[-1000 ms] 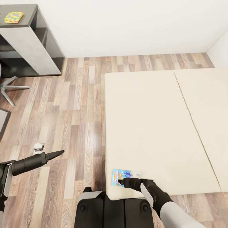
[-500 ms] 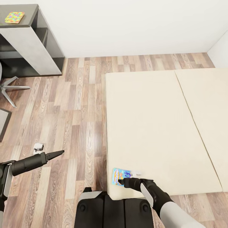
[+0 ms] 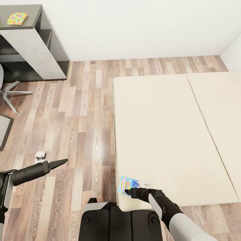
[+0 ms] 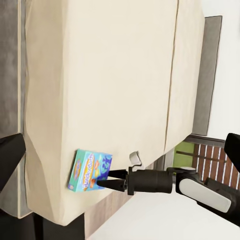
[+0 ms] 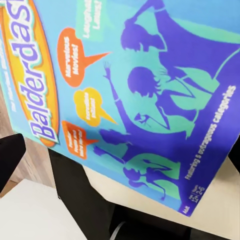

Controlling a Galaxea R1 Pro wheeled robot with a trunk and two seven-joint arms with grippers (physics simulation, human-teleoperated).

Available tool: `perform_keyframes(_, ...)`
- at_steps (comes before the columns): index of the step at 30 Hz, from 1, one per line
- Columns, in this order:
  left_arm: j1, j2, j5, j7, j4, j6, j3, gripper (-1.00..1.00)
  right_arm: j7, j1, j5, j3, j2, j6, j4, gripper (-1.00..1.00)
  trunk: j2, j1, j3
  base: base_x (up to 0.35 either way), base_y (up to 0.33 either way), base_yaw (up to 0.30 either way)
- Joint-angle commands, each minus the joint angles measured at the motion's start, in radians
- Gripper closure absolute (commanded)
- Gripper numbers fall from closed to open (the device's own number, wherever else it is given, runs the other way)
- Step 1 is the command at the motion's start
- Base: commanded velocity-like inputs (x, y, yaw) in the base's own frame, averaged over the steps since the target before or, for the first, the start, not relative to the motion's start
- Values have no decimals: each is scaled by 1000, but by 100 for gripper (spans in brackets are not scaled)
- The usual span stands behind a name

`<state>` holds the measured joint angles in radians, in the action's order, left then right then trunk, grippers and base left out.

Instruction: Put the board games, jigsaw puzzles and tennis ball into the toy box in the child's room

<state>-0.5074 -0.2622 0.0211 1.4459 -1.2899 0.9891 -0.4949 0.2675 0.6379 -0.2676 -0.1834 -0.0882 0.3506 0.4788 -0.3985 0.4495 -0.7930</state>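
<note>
A small blue board game (image 3: 126,183) lies at the near left corner of the cream bed (image 3: 167,134), close to the bed's left edge. My right gripper (image 3: 128,193) is shut on the box's near edge. The left wrist view shows that gripper (image 4: 105,180) with one finger on each side of the blue box (image 4: 89,170). The printed lid (image 5: 130,100) spreads across the right wrist view. My left gripper (image 3: 64,161) hangs over the wood floor left of the bed, open and holding nothing. A jigsaw puzzle (image 3: 16,18) rests on the table (image 3: 30,40) at the far left.
A chair's star base (image 3: 10,95) stands on the floor below the table. A grey object (image 3: 4,130) sits at the left edge. My own dark base (image 3: 120,221) is against the bed's near corner. Wood floor runs between bed and table.
The whole picture has shifted slightly right, so the camera moved. The blue box kept its place at my right gripper and now lies nearer the bed's left edge.
</note>
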Motion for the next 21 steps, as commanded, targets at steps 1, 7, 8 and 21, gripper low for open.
perform_keyframes(1,0,0,3,5,0,11,-1,-100,-1,0,-5,-2,0,5,1,-100,-1,1,-1,0,118,0)
perform_keyframes(7,0,0,3,5,0,10,-1,-100,-1,0,-6,-2,1,4,1,-100,-1,1,-1,0,53,0)
perform_keyframes(8,0,0,3,5,0,10,-1,-100,-1,0,-7,-2,1,4,1,-100,-1,1,-1,0,12,0)
perform_keyframes(21,0,0,3,3,0,10,-1,-100,-1,0,-7,-2,1,3,1,-100,-1,1,-1,0,57,0)
